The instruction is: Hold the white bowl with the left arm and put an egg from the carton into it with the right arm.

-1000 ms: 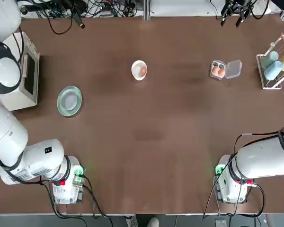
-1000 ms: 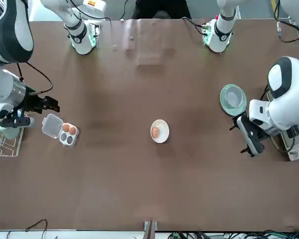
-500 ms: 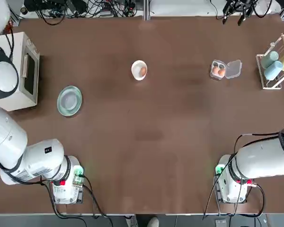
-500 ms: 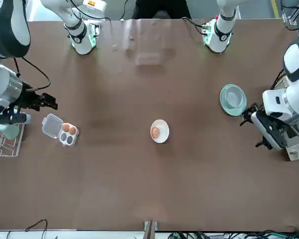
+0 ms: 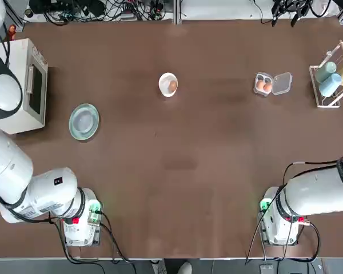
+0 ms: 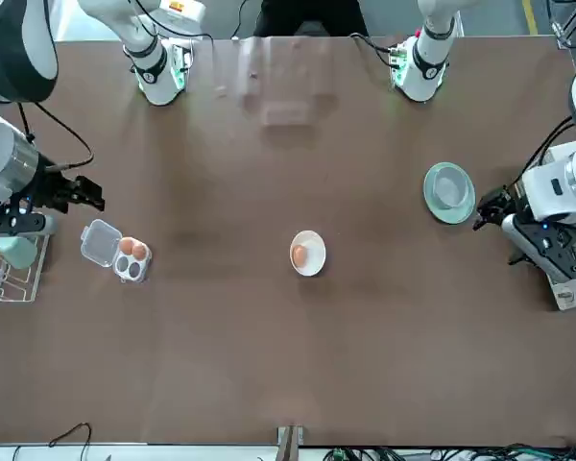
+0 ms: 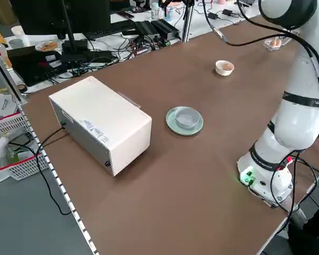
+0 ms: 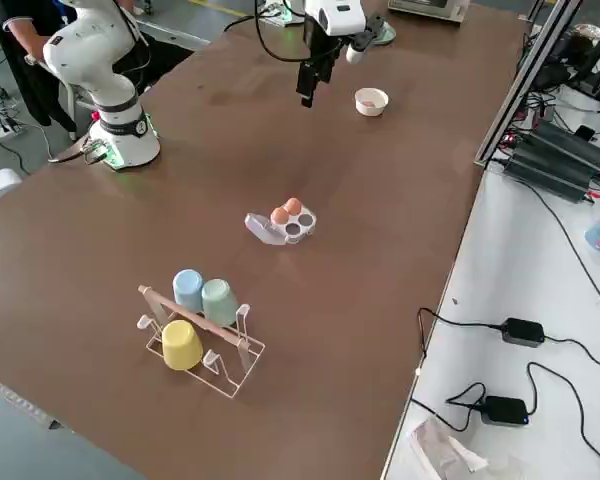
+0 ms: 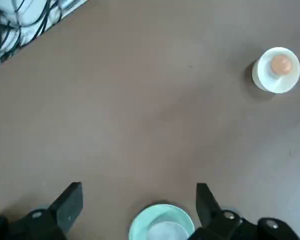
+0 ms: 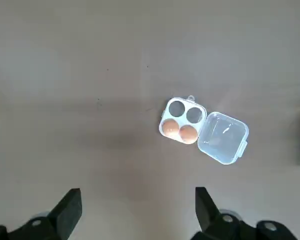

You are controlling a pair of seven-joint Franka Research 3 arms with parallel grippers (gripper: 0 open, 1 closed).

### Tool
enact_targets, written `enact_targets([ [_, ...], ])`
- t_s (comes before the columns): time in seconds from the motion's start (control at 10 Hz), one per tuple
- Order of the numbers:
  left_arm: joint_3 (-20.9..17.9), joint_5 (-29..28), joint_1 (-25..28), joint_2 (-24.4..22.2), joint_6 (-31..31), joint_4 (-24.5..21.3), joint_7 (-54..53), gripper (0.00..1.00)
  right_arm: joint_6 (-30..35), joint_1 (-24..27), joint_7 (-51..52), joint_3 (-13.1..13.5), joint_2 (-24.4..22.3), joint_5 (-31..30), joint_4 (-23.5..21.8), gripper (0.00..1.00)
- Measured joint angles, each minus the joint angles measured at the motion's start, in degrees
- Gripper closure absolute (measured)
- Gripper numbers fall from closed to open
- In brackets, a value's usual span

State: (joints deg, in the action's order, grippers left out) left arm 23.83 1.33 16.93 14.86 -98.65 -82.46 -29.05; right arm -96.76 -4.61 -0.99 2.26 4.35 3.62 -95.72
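The white bowl [image 5: 168,85] stands alone at mid-table with one brown egg [image 9: 281,64] inside it. To the robot's right lies the clear carton [image 5: 271,84], lid open, holding two brown eggs [image 10: 180,131] beside two empty cups. My left gripper [image 9: 137,200] hangs open and high over the glass plate, far from the bowl [image 6: 308,254]. In the front view the left gripper [image 6: 494,205] shows by the white box. My right gripper [image 10: 136,202] is open and empty, raised near the carton [image 6: 115,254] and back from it.
A greenish glass plate [image 5: 84,121] lies on the left side next to a white box-shaped appliance [image 5: 28,85]. A wire rack with pastel cups [image 5: 331,77] stands at the right edge. Cables run along the far edge.
My left gripper has drawn back from the table's middle toward the white appliance. My right gripper has pulled slightly away from the carton. The bowl, its egg and the carton have not moved.
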Motion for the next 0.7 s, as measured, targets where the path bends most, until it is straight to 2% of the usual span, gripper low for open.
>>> enact_targets([
  [0.2,-0.16,-0.03,1.78,-0.65,2.77,0.39,6.56,0.00,-0.19,-0.07,-0.69,0.00,-0.08,-0.25,0.50,0.00],
  [0.4,-2.35,1.29,1.71,-1.72,4.45,0.60,13.49,0.00,-0.01,-0.21,-1.98,0.00,-0.31,-0.28,1.69,0.00],
  [0.6,-5.59,1.59,-2.37,-3.95,5.85,0.84,20.37,0.00,0.05,-0.26,-2.26,0.00,-0.40,-0.29,1.85,0.00],
  [0.7,-7.95,1.61,-6.13,-5.07,7.40,0.85,24.48,0.00,0.00,-0.29,-2.29,-0.01,-0.40,-0.30,1.90,0.00],
])
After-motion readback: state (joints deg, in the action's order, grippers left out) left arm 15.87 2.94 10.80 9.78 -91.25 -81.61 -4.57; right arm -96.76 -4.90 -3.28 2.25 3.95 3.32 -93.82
